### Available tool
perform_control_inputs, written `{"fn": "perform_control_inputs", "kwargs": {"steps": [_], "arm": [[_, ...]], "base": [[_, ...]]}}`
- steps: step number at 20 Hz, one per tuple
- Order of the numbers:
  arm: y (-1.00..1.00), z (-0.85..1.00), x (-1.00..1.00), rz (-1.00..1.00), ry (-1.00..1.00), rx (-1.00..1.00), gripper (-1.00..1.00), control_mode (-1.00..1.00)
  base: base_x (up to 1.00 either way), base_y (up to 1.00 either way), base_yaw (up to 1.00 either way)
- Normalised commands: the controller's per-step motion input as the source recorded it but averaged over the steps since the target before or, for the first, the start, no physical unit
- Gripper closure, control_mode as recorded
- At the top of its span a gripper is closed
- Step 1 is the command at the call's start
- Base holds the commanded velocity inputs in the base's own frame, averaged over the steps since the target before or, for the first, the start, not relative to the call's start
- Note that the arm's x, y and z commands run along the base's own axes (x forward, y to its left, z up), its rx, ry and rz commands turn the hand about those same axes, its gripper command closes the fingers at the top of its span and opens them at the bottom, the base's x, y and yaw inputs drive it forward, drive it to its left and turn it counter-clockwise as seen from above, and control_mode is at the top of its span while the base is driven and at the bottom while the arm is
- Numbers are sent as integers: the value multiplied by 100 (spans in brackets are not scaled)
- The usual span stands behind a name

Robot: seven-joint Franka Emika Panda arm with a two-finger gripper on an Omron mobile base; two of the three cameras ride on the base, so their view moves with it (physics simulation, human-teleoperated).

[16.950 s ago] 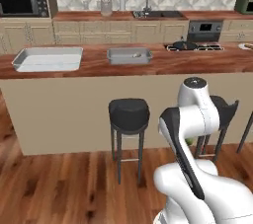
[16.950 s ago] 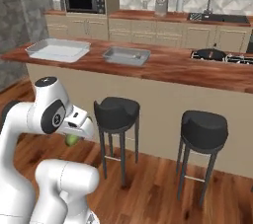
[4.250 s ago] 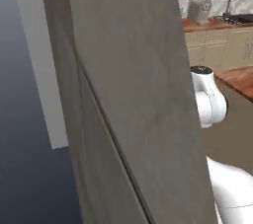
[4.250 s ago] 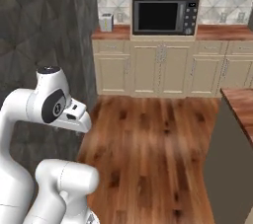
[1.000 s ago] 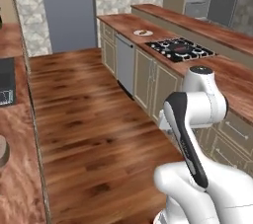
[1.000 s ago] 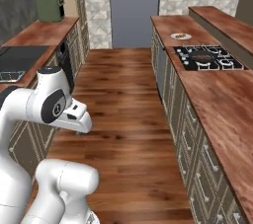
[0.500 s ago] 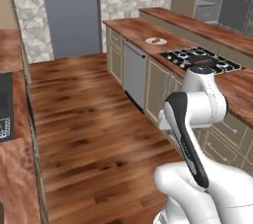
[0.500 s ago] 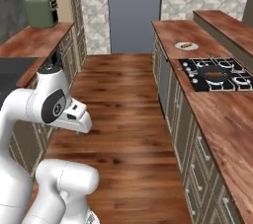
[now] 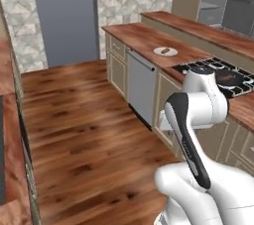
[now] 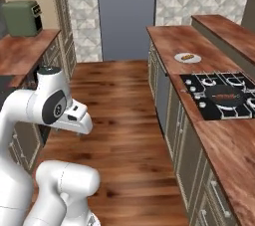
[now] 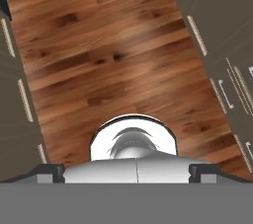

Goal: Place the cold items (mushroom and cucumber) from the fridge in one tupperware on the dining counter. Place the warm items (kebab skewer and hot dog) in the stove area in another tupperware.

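A hot dog on a small white plate (image 10: 188, 57) lies on the wooden counter beside the stove; the plate (image 9: 165, 51) also shows in the left base view. On the black stove (image 10: 216, 95) stands a dark pan (image 10: 224, 93) with something reddish-brown in it, seen too as the pan (image 9: 228, 77) behind my arm. My arm is folded close over the base in the aisle, well short of the counter. In the hand view my gripper (image 11: 126, 169) points down at the wood floor, its dark fingertips (image 11: 49, 171) far apart, open, nothing between them.
A narrow wood-floored aisle (image 9: 79, 120) runs between two rows of cabinets toward a grey door (image 10: 125, 11). A green toaster (image 10: 20, 18) stands on the left counter. A raised bar counter (image 9: 198, 28) runs behind the stove counter.
The whole picture has shifted: the base has driven on along the aisle, so the stove, pan and hot dog plate are nearer. The arm keeps its folded pose.
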Motion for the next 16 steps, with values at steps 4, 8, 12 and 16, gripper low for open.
{"fn": "perform_control_inputs", "kwargs": {"steps": [4, 8, 12, 16], "arm": [[0, 0, 0, 0, 0, 0, -100, 100], [0, 0, 0, 0, 0, 0, -100, 100], [0, 0, 0, 0, 0, 0, -100, 100], [0, 0, 0, 0, 0, 0, -100, 100]], "base": [[100, -18, -30], [97, -3, -49], [65, 11, -63], [29, 25, -68]]}}
